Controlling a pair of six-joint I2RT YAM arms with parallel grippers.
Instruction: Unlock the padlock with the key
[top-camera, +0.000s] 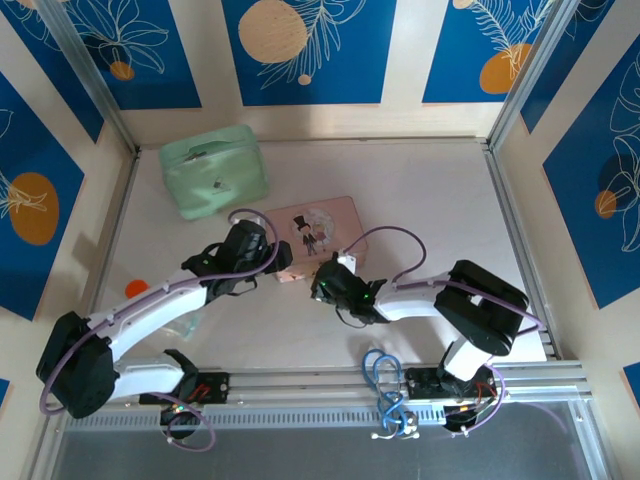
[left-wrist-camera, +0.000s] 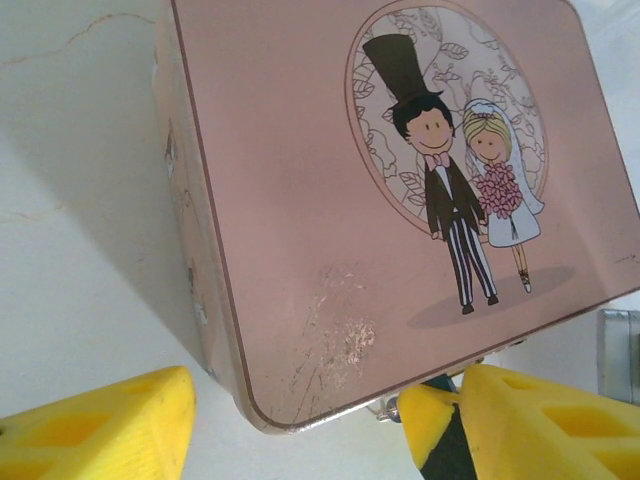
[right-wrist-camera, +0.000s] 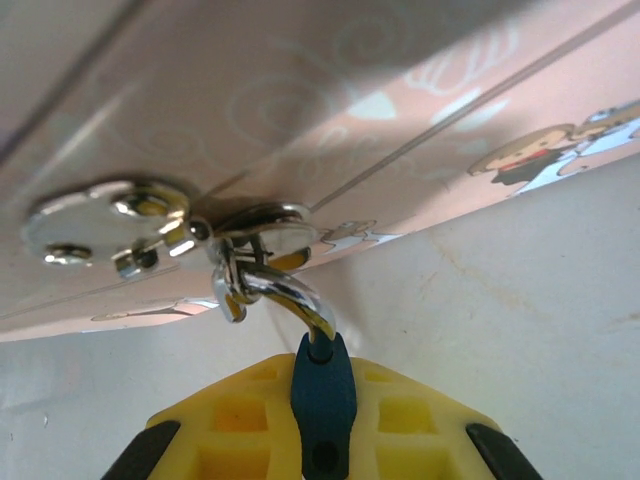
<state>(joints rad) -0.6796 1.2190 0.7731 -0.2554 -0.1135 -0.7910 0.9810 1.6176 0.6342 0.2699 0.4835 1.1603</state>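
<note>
Pinching the padlock (right-wrist-camera: 323, 420) between the yellow pads (right-wrist-camera: 240, 425) of my right gripper (right-wrist-camera: 322, 385), I hide most of it. Just a narrow dark-blue strip of its body shows, cut off by the frame's lower edge. Its thin silvery shackle (right-wrist-camera: 290, 295) hooks through the clasp (right-wrist-camera: 250, 230) on the near edge of the pink tin (left-wrist-camera: 330, 200), near the middle of the table (right-wrist-camera: 500, 330). Its long axis runs straight out from my gripper, shackle end toward the tin. My left gripper (left-wrist-camera: 325, 412) stands wide, fingers either side of the tin's corner.
</note>
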